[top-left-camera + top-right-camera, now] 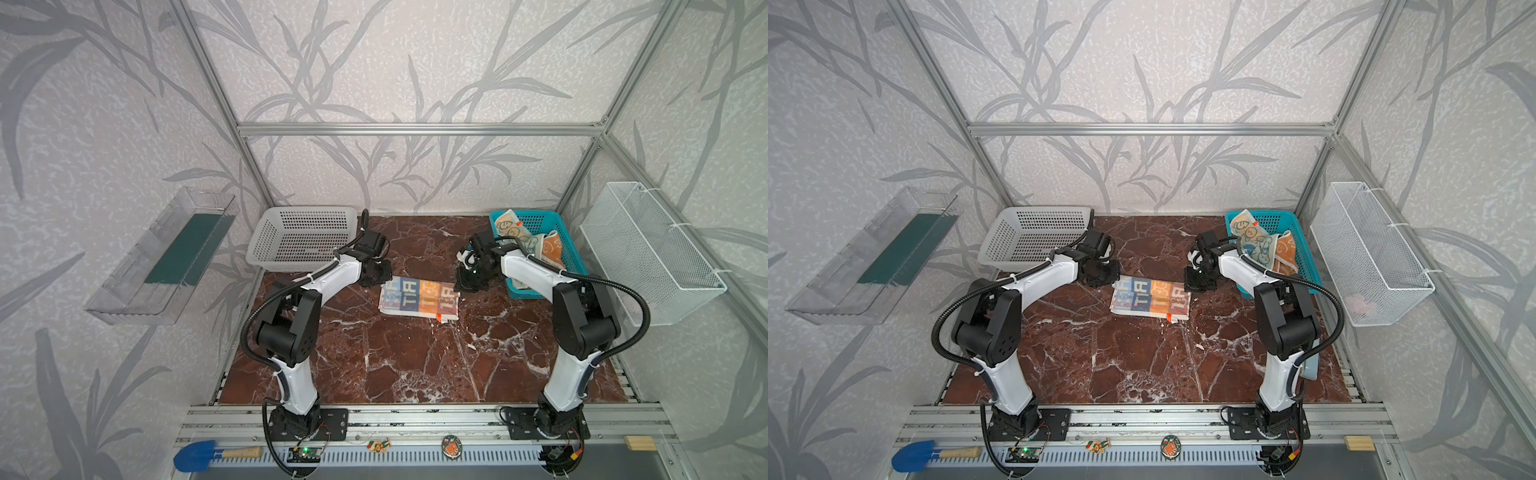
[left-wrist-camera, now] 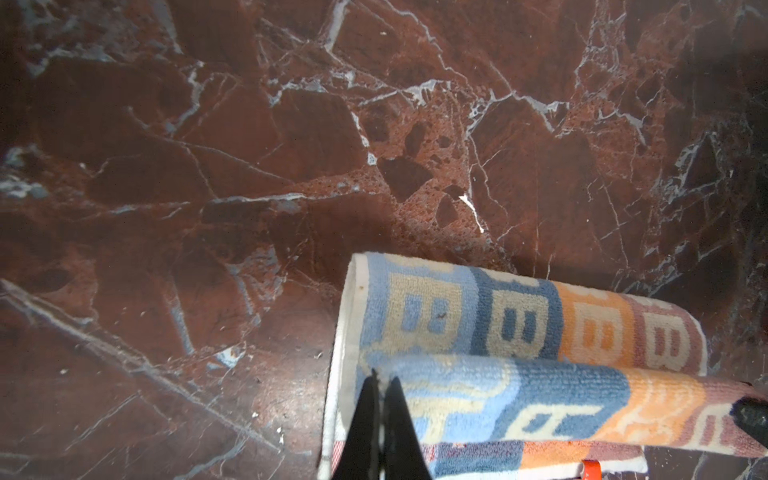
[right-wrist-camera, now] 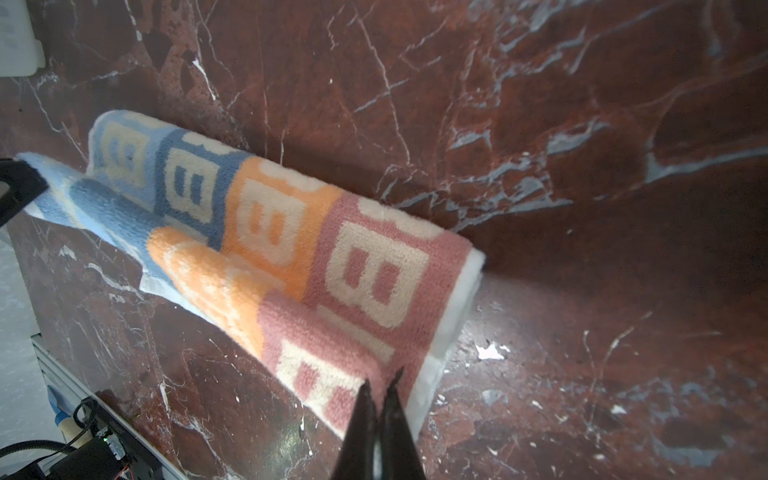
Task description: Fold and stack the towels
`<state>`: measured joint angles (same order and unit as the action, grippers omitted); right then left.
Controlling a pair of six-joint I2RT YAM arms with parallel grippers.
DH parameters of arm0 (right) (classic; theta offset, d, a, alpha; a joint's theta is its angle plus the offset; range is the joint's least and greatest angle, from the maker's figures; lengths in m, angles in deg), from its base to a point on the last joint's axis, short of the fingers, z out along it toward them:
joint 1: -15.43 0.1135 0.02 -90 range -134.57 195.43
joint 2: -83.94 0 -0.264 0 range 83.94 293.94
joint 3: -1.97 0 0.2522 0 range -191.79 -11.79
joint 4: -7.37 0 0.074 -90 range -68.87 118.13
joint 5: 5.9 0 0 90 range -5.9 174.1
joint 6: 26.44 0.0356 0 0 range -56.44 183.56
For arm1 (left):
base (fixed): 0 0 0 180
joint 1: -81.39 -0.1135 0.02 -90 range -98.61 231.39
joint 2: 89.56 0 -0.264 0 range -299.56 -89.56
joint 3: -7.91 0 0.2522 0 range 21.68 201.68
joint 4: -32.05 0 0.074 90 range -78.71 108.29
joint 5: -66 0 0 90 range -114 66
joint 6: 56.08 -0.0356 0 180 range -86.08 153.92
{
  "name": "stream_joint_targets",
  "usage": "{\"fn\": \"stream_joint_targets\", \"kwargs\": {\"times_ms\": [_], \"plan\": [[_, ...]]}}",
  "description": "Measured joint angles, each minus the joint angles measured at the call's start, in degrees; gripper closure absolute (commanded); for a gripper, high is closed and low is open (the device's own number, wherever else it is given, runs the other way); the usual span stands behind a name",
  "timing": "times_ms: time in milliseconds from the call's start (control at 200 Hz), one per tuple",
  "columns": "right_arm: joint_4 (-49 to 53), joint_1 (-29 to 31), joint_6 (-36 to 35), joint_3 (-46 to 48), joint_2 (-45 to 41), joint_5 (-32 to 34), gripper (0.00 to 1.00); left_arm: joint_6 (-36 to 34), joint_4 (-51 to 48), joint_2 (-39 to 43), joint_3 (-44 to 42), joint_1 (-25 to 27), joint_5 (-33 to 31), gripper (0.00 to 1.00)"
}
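Left end effector pinches the raised far-left corner of the lettered towel, which lies doubled over at the middle of the surface. Right end effector pinches the far-right corner. Cream bunny towel and orange bunny towel (both crumpled) sit in the teal basket.

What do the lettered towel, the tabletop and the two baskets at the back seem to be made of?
The lettered towel: cotton-like terry, matte; looped pile shows in the wrist views. The tabletop: red-brown marble look with white veins, faint sheen; real stone or a printed sheet, unclear. The grey basket and teal basket: moulded plastic, probably, from the regular perforated walls.
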<state>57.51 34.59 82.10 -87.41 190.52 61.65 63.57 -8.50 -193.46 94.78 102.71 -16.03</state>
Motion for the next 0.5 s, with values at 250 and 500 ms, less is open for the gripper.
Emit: {"fn": "stream_joint_targets", "kwargs": {"times_ms": [250, 500], "plan": [[-0.72, 0.11, -0.20, 3.96, -2.21, -0.59, 1.00, 0.55, 0.59, 1.75, -4.11, 0.11, 1.44, 1.00], [-2.58, 0.74, -0.17, 8.31, -2.49, -0.76, 1.00, 1.36, 2.05, 3.74, -8.79, 0.46, 2.95, 1.00]]}}
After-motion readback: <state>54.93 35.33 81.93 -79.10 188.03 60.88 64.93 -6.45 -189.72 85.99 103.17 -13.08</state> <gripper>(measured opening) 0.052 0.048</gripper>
